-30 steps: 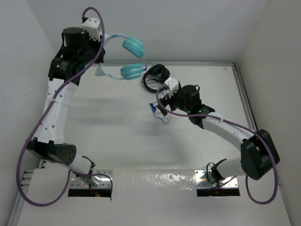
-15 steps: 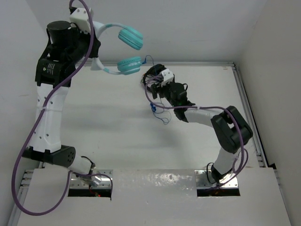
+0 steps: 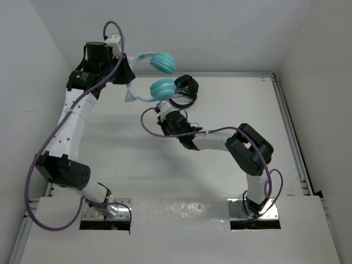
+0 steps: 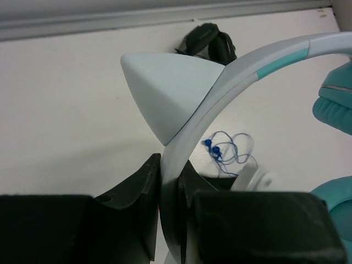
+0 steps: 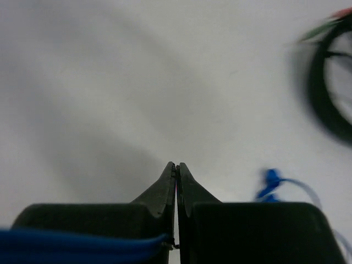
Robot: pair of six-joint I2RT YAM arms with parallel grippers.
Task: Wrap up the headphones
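Right arm (image 3: 212, 142) spans centre; teal headphones (image 3: 163, 88), black headphones (image 3: 186, 87) crowd far edge; left table (image 3: 110, 157) open.

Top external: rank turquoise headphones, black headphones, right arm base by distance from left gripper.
1. turquoise headphones: clamped in the left gripper.
2. black headphones: to its right, at the back.
3. right arm base: bottom right of the view.

Item: small turquoise over-ear headphones (image 3: 163, 88), pale thin headband (image 4: 220, 93)
Pose: lifted clear, two round cups (image 3: 163, 62) apart, above the white counter (image 3: 137, 165) near its far-left corner
Cable: thin blue cable (image 4: 225, 151), tangled on the counter
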